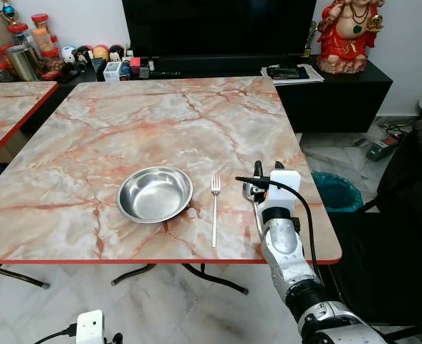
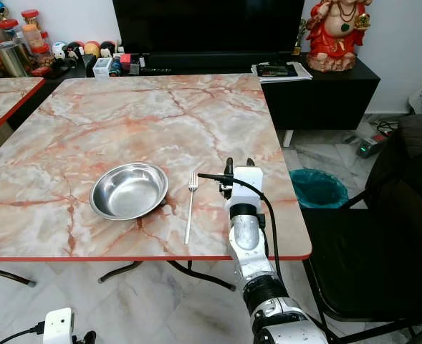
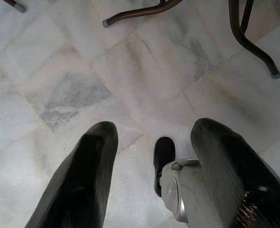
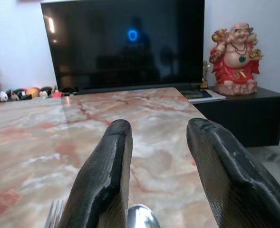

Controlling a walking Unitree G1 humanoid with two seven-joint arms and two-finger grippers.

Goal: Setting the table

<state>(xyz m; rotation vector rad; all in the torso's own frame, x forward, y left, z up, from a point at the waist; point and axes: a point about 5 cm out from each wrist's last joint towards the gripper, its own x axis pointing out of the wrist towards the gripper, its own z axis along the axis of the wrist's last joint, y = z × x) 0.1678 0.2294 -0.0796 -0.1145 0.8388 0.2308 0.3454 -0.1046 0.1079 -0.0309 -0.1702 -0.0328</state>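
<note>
Right wrist view: marble table (image 4: 168,123), TV (image 4: 123,42) behind, right gripper (image 4: 161,142) fingers apart.

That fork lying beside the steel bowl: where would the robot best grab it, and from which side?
Probably mid-handle, from above: the fork lies flat, its thin handle running toward the table edge, bare marble on both sides for the fingers.

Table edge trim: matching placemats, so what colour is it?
Red, clearest in the left eye view.
</note>
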